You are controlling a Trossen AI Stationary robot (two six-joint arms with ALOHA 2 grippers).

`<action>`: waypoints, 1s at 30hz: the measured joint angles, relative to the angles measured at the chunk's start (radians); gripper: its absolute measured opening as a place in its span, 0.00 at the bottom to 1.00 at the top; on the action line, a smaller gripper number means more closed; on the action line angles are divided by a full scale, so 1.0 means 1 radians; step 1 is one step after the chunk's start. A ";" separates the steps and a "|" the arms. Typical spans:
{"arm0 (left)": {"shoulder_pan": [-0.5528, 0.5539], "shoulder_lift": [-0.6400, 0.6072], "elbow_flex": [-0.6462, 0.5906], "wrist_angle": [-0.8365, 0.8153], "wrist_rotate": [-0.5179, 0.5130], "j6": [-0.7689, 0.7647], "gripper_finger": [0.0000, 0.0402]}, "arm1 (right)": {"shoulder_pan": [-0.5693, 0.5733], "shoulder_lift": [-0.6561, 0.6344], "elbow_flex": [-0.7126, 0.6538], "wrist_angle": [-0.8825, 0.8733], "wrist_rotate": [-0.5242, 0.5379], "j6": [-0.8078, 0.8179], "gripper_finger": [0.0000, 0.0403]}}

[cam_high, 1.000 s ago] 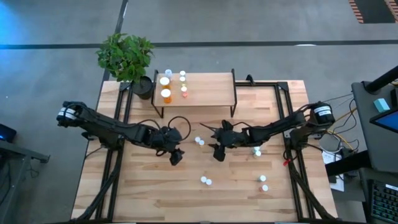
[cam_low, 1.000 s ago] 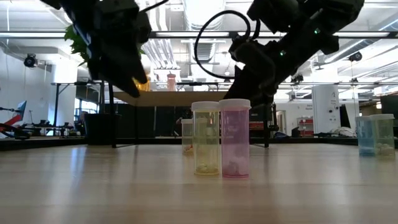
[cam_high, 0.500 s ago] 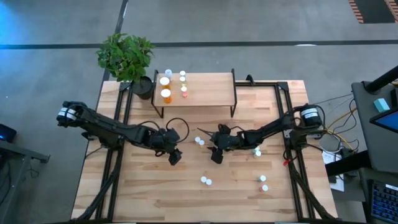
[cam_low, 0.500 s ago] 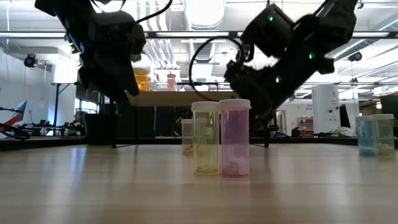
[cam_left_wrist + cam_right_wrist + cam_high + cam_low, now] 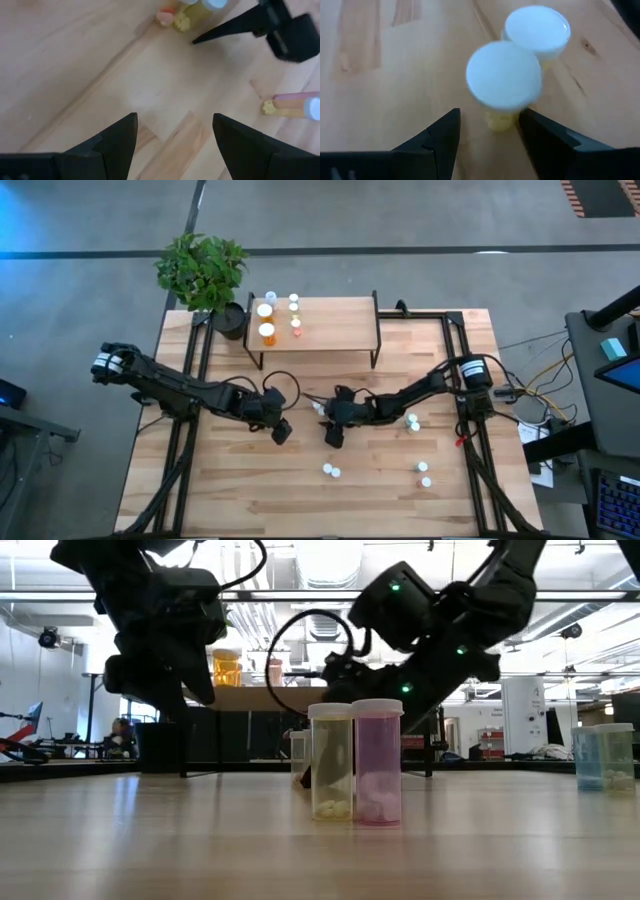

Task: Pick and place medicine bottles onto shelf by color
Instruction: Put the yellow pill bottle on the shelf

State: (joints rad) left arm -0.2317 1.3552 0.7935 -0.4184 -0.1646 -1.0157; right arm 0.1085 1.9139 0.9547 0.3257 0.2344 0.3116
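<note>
- Mid-desk (image 5: 230, 490), my right jaws (image 5: 331, 439) hang low with their fingers apart and nothing between them — two white-capped bottles (image 5: 504, 75) stand just ahead of the tips, touching each other.
- My left jaws (image 5: 283, 431) hover just to the left of the right ones, also spread wide and empty; bare wood shows between their fingers (image 5: 117, 140).
- Nearer the front edge stands a close pair: a yellow bottle (image 5: 331, 761) and a pink bottle (image 5: 378, 762), upright, side by side.
- More bottles stand off to the right — a teal one (image 5: 589, 757) among them.
- The shelf (image 5: 330, 325) sits at the back of the desk; at its left end stand two orange bottles (image 5: 267, 334) and a few smaller ones (image 5: 295, 323).
- A potted plant (image 5: 203, 270) stands at the back left corner, beside the shelf.
</note>
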 joint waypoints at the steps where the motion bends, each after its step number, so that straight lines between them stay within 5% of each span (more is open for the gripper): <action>1: 0.000 0.000 0.001 0.000 0.000 0.000 0.60 | 0.000 0.004 0.016 -0.023 0.003 -0.012 0.49; 8: -0.002 0.000 0.002 0.003 0.001 0.003 0.60 | -0.002 0.020 0.106 -0.143 0.021 -0.045 0.47; 20: -0.003 0.000 0.009 0.054 -0.016 0.081 0.60 | -0.003 -0.008 0.123 -0.235 0.033 -0.065 0.21; 30: -0.003 -0.001 0.014 0.324 -0.037 0.372 0.60 | -0.003 -0.113 0.135 -0.355 0.030 -0.104 0.26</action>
State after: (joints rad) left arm -0.2343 1.3544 0.8075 -0.0940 -0.2019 -0.6438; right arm 0.1055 1.8014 1.0894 -0.0289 0.2645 0.2080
